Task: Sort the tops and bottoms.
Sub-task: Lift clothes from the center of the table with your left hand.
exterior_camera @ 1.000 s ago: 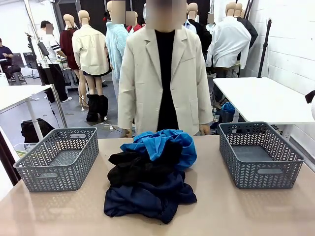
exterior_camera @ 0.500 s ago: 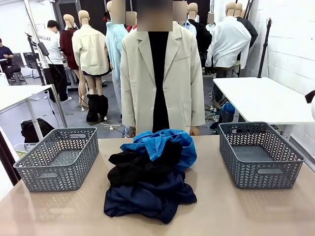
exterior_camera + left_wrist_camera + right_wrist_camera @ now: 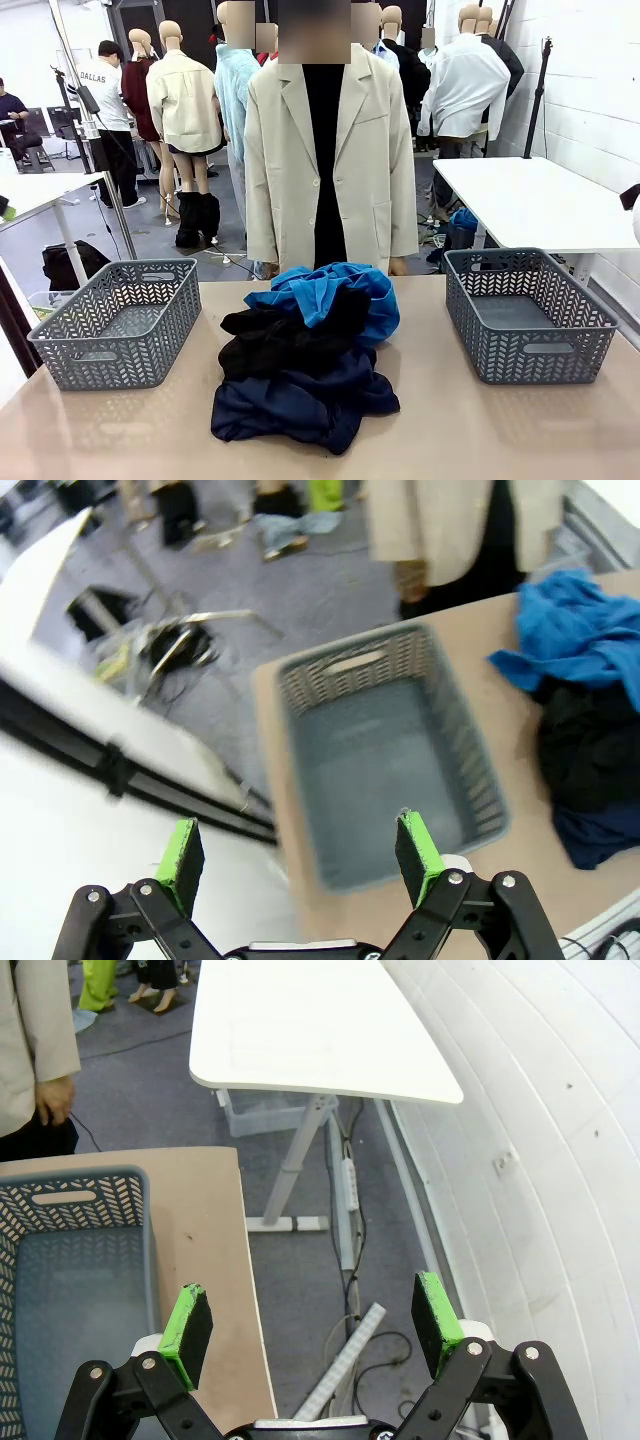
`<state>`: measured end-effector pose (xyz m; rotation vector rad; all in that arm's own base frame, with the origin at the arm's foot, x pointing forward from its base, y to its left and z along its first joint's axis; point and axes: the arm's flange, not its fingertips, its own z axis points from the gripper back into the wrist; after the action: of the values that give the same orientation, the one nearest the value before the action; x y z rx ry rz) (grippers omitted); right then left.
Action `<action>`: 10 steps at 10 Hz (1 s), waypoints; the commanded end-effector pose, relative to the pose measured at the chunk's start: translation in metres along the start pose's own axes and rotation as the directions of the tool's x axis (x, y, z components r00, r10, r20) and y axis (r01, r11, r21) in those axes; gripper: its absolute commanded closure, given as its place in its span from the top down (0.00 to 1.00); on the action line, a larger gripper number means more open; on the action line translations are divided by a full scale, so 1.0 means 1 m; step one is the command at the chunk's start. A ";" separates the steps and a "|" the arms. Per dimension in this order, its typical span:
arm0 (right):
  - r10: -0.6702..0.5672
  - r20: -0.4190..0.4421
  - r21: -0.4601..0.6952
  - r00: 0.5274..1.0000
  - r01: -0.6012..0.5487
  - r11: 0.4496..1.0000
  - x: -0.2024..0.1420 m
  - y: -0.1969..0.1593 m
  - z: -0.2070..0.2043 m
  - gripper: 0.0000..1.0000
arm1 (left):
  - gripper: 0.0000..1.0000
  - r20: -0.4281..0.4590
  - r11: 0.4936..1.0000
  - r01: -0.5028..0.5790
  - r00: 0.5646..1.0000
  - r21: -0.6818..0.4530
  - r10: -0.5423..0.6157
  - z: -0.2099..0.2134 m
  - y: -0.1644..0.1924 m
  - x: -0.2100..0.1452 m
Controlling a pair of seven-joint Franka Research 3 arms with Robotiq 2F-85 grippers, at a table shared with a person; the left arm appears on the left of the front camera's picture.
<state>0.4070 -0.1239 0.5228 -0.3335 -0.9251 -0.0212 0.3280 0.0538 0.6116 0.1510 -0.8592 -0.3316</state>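
Front view: a heap of soft cloth garments sits mid-table on the tan tabletop (image 3: 450, 420), bright blue cloth (image 3: 330, 295) at the far end, a black garment (image 3: 285, 340) in the middle and a dark navy garment (image 3: 300, 400) nearest the robot, all touching; a grey plastic lattice basket (image 3: 120, 355) stands to the left and a second grey lattice basket (image 3: 525, 355) to the right, while a person in a beige coat (image 3: 330, 160) stands at the far edge. Left wrist view: the left gripper (image 3: 300, 848) hangs above the left basket, jaws spread wide and empty, the heap off to one side. Right wrist view: the right gripper (image 3: 312, 1320) hovers past the table's edge, jaws parted, grasping nothing.
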 end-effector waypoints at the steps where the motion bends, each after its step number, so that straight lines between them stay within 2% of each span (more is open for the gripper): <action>1: 0.010 -0.002 0.000 1.000 -0.010 1.000 0.002 0.000 0.000 1.00 | 1.00 0.067 0.962 0.150 0.988 -0.226 -0.138 -0.027 -0.034 0.063; 3: 0.010 -0.002 0.000 1.000 -0.010 1.000 0.002 0.000 0.000 1.00 | 1.00 0.093 0.892 0.271 0.963 -0.363 -0.255 -0.077 -0.102 0.118; 5: 0.010 -0.002 0.000 1.000 -0.010 1.000 0.002 0.000 0.000 1.00 | 1.00 0.066 0.813 0.295 0.950 -0.503 -0.304 -0.127 -0.171 0.139; 7: 0.010 -0.002 0.000 1.000 -0.010 1.000 0.002 0.000 0.000 1.00 | 1.00 -0.003 0.776 0.256 0.949 -0.576 -0.315 -0.142 -0.203 0.124; 10: 0.010 -0.002 0.000 1.000 -0.010 1.000 0.002 0.000 0.000 1.00 | 1.00 -0.042 0.745 0.246 0.938 -0.620 -0.344 -0.117 -0.227 0.073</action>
<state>0.4069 -0.1243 0.5227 -0.3325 -0.9251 -0.0218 0.4392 -0.1969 0.5251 -0.2865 -0.5443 -0.8590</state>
